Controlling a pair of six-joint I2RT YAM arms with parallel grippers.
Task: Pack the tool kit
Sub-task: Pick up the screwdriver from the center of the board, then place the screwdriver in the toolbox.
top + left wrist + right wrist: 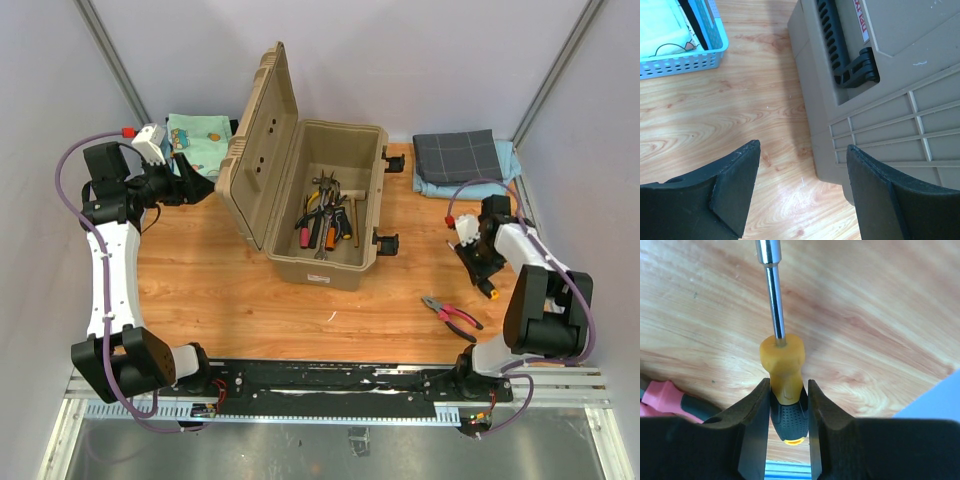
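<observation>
Our left end effector (802, 150) stands wide and empty. The toolbox (322, 268) sits just beside its right finger: tan, lid up, tools inside. Our right end effector (787, 390) is clamped on the screwdriver (781, 357) at its yellow-and-black handle, with the steel shaft pointing ahead. We judge it light, stiff and grippy, so the handle is the right hold. Red pliers (452, 315) lie close by on the tabletop (230, 300).

Wooden table (230, 290) carries toolbox (330, 265), pliers (452, 316), basket (685, 62) — and folded cloth (455, 155).
</observation>
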